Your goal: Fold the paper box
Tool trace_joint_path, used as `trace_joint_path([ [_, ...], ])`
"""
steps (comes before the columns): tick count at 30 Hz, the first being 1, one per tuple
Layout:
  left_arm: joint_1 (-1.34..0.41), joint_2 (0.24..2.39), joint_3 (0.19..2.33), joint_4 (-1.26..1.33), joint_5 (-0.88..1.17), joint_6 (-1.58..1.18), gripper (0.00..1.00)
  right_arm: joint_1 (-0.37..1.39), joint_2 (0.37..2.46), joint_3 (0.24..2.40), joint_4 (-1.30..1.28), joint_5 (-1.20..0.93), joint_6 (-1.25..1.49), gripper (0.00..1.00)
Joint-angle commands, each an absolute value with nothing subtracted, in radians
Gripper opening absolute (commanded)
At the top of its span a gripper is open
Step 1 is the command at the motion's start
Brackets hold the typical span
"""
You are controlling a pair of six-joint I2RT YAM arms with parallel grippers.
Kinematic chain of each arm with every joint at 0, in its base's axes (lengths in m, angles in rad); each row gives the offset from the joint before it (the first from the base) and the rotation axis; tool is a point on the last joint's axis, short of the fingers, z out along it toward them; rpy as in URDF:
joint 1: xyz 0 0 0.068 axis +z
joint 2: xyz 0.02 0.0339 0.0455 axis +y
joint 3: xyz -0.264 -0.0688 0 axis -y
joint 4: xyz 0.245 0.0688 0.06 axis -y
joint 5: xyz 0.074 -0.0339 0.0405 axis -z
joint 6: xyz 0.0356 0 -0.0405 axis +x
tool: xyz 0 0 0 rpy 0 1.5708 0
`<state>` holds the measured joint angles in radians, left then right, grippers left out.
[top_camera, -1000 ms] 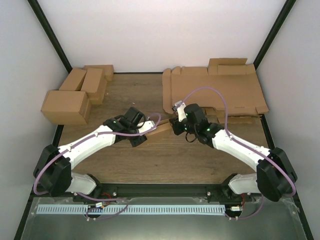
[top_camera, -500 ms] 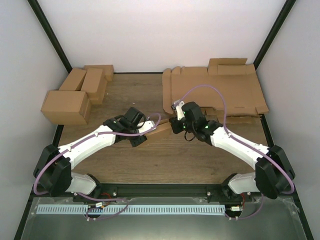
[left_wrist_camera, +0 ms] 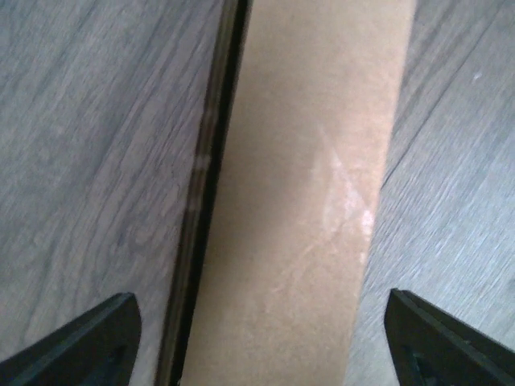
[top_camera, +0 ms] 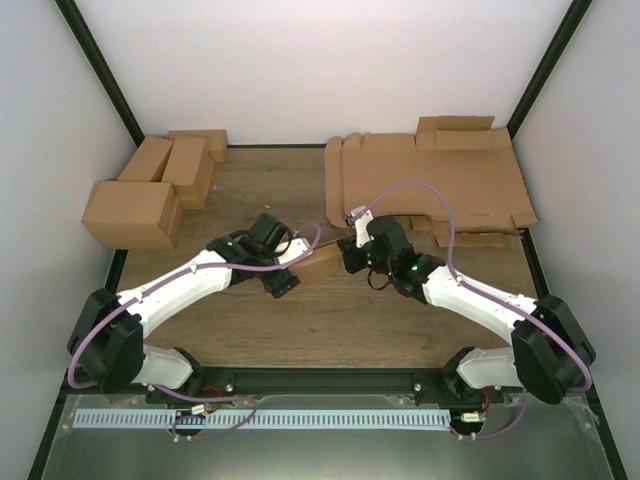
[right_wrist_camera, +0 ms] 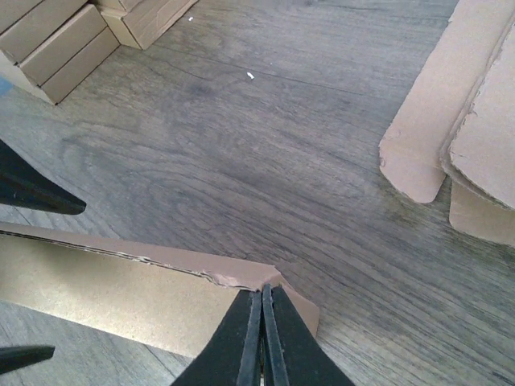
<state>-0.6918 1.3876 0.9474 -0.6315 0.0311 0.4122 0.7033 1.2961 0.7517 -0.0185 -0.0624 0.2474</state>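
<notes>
The paper box (top_camera: 318, 262) is a narrow brown cardboard piece on the wooden table between the two arms. My left gripper (top_camera: 285, 278) is open and straddles its left end. In the left wrist view the box (left_wrist_camera: 298, 201) runs up the middle, between my gripper's (left_wrist_camera: 261, 342) dark fingertips (left_wrist_camera: 88, 346), with a gap on each side. My right gripper (top_camera: 348, 258) is shut. In the right wrist view its closed tips (right_wrist_camera: 262, 291) press on the box's (right_wrist_camera: 105, 293) torn top corner. I cannot tell whether cardboard is pinched between them.
A pile of flat die-cut sheets (top_camera: 430, 185) lies at the back right; its flaps show in the right wrist view (right_wrist_camera: 475, 121). Several finished brown boxes (top_camera: 150, 190) stand at the back left, also in the right wrist view (right_wrist_camera: 64, 40).
My right gripper has stayed almost still at the box's right end. My left gripper has opened wider. The box lies a bit lower.
</notes>
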Motion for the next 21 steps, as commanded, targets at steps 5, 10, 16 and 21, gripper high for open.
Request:
trace_joint_path([
  [5, -0.69, 1.26, 1.02, -0.57, 0.067, 0.178, 1.0, 0.726, 1.313, 0.665, -0.086, -0.056, 0.247, 0.01],
  [10, -0.69, 1.117, 1.02, -0.577, -0.093, -0.075, 1.0, 0.727, 1.329, 0.679, -0.089, -0.053, 0.236, 0.01],
  [16, -0.69, 1.037, 0.991, -0.73, -0.172, -0.216, 1.0, 0.727, 1.341, 0.696, -0.093, -0.053, 0.224, 0.01],
  [21, -0.692, 1.026, 0.999, -0.755, -0.119, -0.222, 0.98, 0.727, 1.366, 0.717, -0.099, -0.049, 0.214, 0.01],
])
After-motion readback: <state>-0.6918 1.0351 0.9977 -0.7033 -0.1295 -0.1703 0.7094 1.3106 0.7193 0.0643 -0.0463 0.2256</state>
